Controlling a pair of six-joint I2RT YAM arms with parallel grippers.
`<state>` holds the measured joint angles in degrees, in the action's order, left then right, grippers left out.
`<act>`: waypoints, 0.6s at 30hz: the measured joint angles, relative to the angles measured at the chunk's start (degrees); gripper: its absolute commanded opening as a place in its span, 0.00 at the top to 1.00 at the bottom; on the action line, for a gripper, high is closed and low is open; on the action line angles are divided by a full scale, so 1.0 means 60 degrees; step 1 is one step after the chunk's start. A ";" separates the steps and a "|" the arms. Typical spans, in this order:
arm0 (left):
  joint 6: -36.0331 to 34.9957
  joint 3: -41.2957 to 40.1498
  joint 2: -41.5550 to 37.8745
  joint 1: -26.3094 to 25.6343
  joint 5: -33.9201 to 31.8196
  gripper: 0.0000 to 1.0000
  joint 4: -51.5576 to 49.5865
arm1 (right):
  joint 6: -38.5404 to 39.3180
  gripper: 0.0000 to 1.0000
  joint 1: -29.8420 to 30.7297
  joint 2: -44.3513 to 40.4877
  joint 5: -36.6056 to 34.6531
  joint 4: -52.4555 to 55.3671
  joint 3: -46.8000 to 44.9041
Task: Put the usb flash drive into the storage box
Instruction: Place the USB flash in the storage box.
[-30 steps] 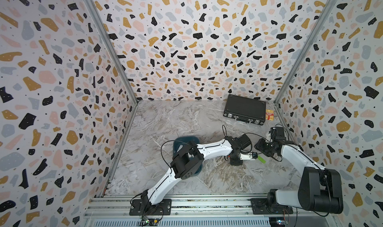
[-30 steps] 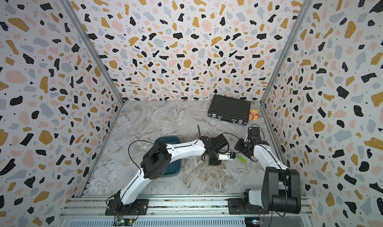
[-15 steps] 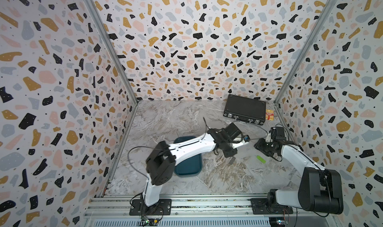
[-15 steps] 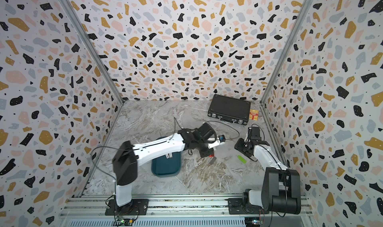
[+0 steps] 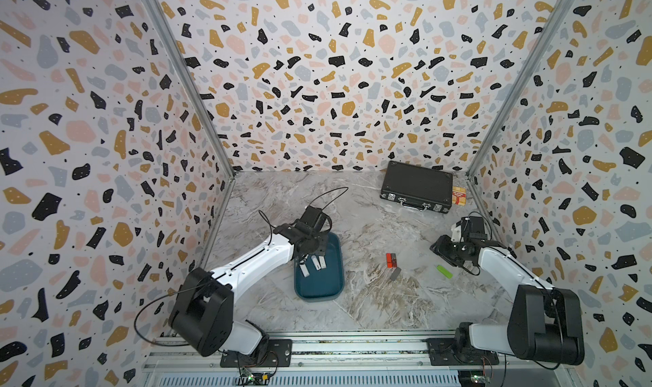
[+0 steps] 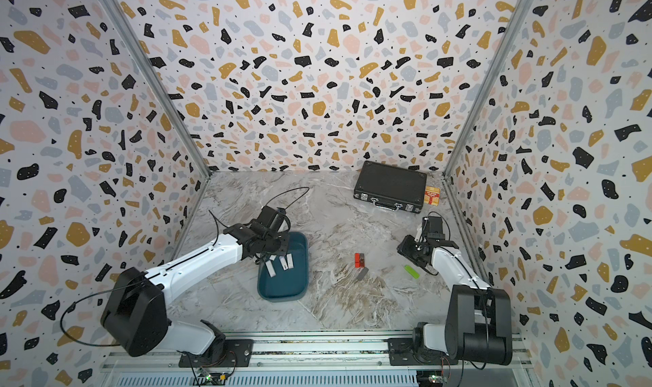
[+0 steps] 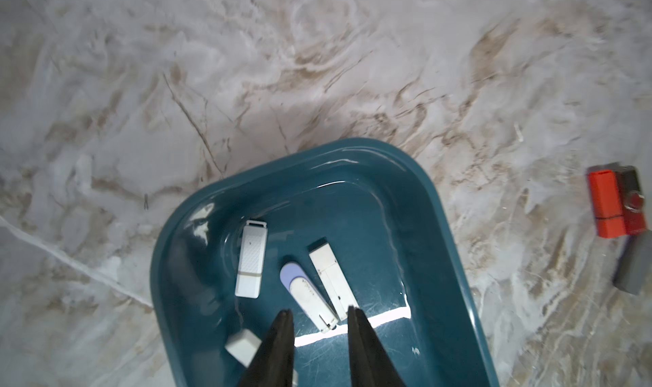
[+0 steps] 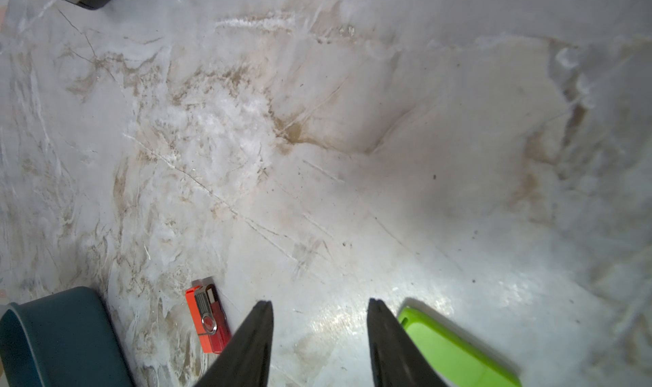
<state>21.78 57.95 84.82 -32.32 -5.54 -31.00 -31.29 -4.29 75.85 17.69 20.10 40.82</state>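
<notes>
- Usb flash drives (image 5: pixel 314 263), four white ones, lie inside the storage box (image 5: pixel 319 295) in a top view, in its 12 o'clock half. The left gripper (image 5: pixel 309 251) hangs right over them.
- From the storage box, two red usb flash drives (image 5: pixel 390 260) lie side by side on the table at 3 o'clock. A gray usb flash drive (image 5: pixel 395 273) is just beside them. A green usb flash drive (image 5: pixel 444 271) lies farther out, near the right gripper (image 5: pixel 441 251). A black briefcase (image 5: pixel 416 187) sits at 1 o'clock.
- Both top views show the same places: storage box (image 6: pixel 282 290), green usb flash drive (image 6: pixel 411 271).
- Left wrist view: the left gripper (image 7: pixel 319 316) has its jaws a little apart, with nothing between them. Three of the white ones lie on the blue floor just past the tips. A fourth lies partly hidden behind one finger.
- Right wrist view: the right gripper (image 8: pixel 319 305) has its jaws apart and holds nothing. Only bare table shows between them. The green usb flash drive (image 8: pixel 455 350) lies beside one finger, and the red usb flash drives (image 8: pixel 208 318) beside the other.
</notes>
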 measured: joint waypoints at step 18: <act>0.0481 0.0612 -0.2412 0.0000 0.0707 0.55 -0.1067 | 0.0550 0.42 0.0000 0.0783 -0.1486 0.1279 0.0841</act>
<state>24.67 61.63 70.35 -32.32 -1.30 -37.41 -27.99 -4.29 80.55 8.78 27.77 45.87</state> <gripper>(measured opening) 0.441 0.568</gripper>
